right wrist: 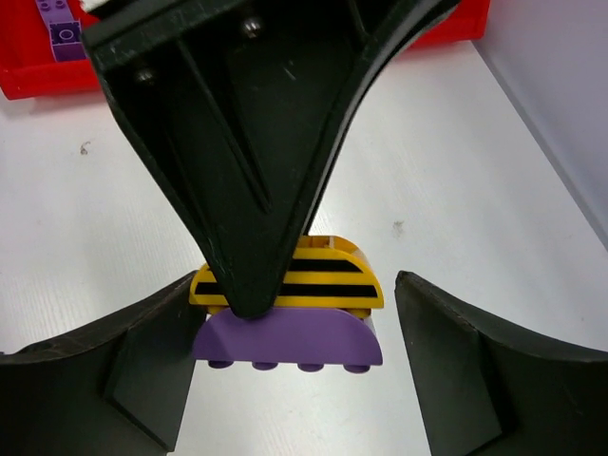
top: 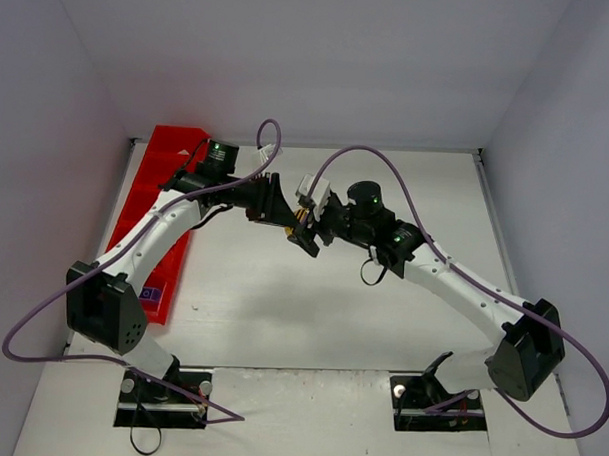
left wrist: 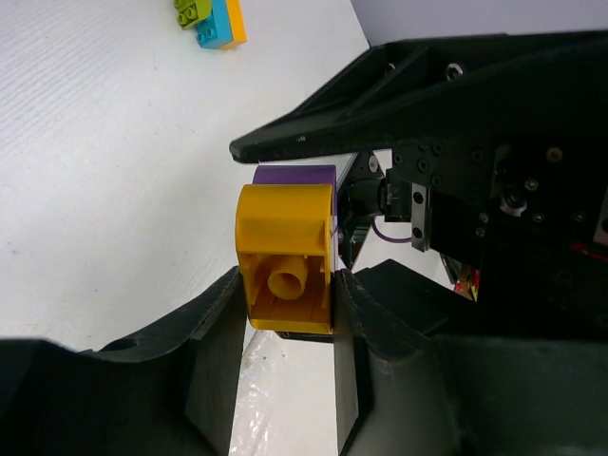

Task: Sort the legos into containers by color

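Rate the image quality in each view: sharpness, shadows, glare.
Top external: evenly lit, sharp, soft arm shadows on the table. Left wrist: yellow brick crisp, left claw fingers dark and soft, glare low between them. Right wrist: purple brick sharp, right claw fingers blurred and near-black.

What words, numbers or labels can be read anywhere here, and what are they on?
No text can be read.
A small bluish sticker at the near end of the red tray: too small to read.
The yellow brick: black stripes only, no letters.
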